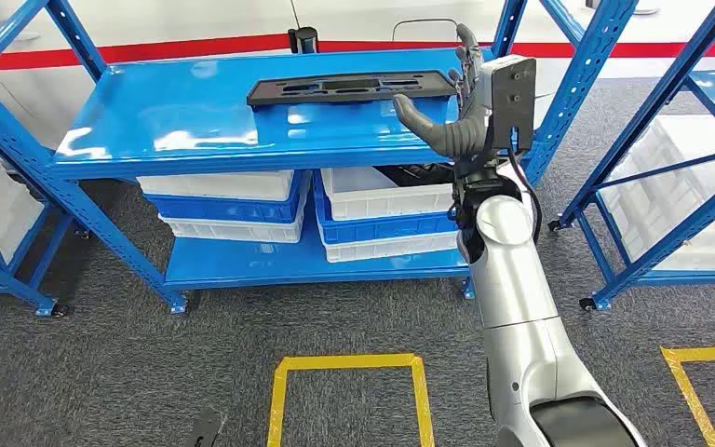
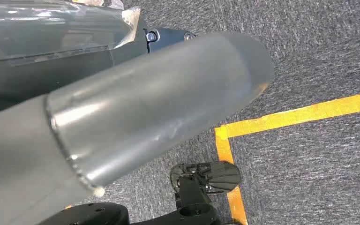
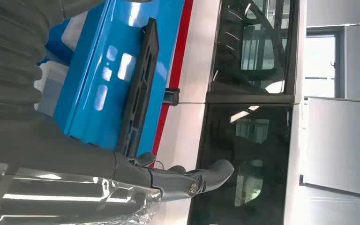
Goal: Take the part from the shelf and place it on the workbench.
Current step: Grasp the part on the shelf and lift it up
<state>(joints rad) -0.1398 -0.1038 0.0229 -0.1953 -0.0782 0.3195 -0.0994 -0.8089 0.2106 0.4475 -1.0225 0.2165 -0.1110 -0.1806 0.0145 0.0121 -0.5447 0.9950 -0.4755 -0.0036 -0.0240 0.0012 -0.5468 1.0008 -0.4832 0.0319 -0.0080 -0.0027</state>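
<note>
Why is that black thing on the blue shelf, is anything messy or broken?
Nothing looks broken or spilled. The black part lies flat on the top of the blue shelf, and the white and blue bins underneath sit in tidy stacks. The right robot hand is raised beside the part's end.

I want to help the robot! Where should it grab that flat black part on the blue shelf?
Probably the black part's near right end, coming from the front beside the right hand. It lies flat and long on the top shelf, with that end closest.
</note>
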